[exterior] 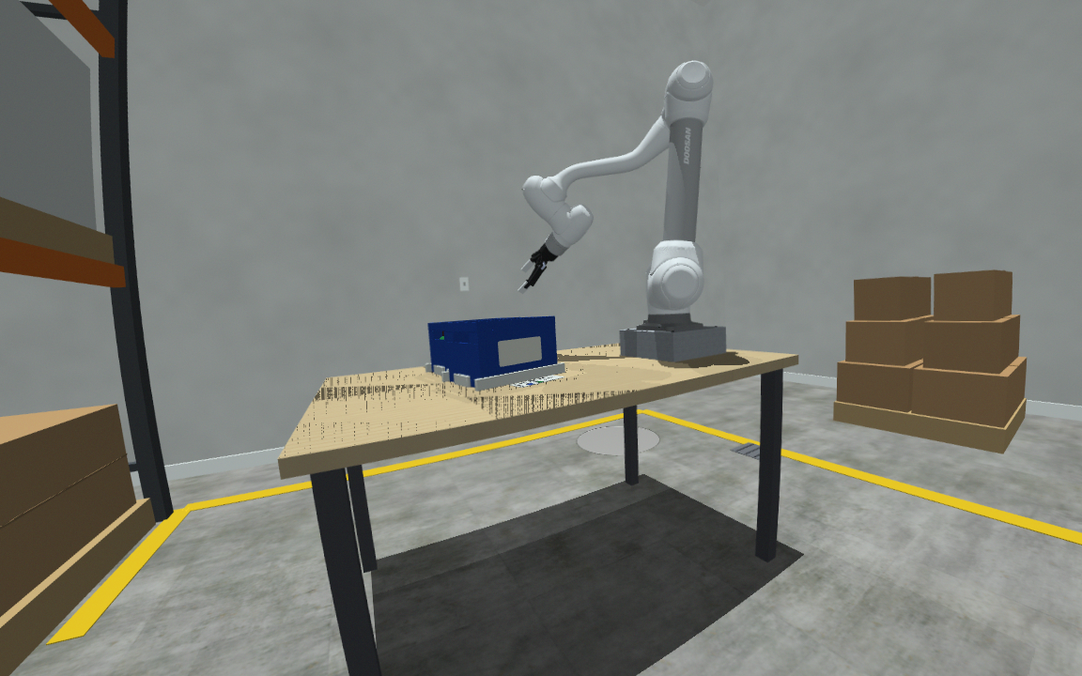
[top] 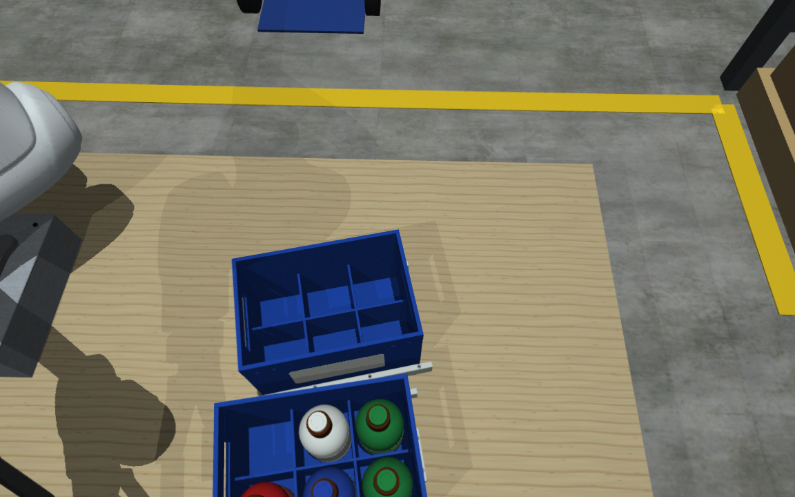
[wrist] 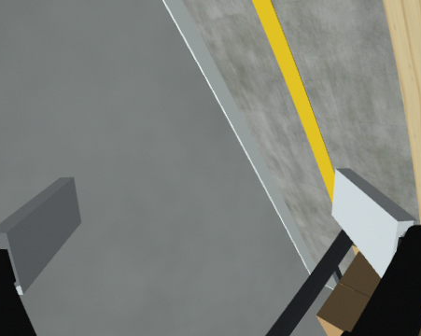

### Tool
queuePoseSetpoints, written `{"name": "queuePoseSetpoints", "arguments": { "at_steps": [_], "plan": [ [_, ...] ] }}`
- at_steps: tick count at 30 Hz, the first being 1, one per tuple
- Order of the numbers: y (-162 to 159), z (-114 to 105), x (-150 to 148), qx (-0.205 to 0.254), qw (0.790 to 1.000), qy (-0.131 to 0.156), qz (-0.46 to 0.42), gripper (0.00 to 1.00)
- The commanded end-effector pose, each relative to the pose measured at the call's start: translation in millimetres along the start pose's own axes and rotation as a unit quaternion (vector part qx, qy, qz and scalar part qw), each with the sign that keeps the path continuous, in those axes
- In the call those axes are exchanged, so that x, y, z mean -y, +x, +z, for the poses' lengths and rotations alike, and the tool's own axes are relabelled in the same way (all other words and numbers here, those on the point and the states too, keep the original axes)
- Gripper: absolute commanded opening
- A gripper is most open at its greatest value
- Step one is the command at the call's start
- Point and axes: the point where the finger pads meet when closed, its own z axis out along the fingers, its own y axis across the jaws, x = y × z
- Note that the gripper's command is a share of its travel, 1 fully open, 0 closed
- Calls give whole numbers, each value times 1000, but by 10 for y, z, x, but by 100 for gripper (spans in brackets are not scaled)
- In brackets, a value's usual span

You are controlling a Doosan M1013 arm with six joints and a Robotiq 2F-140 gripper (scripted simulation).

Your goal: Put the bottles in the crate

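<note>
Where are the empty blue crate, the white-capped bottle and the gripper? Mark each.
empty blue plastic crate [top: 409,290]: top view, right wall.
white-capped bottle [top: 324,433]: top view, its shoulder.
gripper [exterior: 533,274]: exterior view, between its open fingers.

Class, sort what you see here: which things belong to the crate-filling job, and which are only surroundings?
Job:
empty crate
bottle crate
white bottle
green bottles
open end effector

Surroundings:
stacked cardboard boxes
shelf rack
yellow floor line
</note>
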Motion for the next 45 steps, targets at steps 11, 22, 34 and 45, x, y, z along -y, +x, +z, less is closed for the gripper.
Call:
{"name": "queuePoseSetpoints", "arguments": {
  "at_steps": [11, 22, 34, 45],
  "plan": [
    [0, 0, 0, 0, 1000, 0, 0, 100],
    [-130, -132, 168, 0, 1000, 0, 0, 38],
    [-439, -299, 198, 60, 997, -31, -42, 38],
    [-913, -327, -76, 90, 993, -49, -64, 38]
  ]
}}
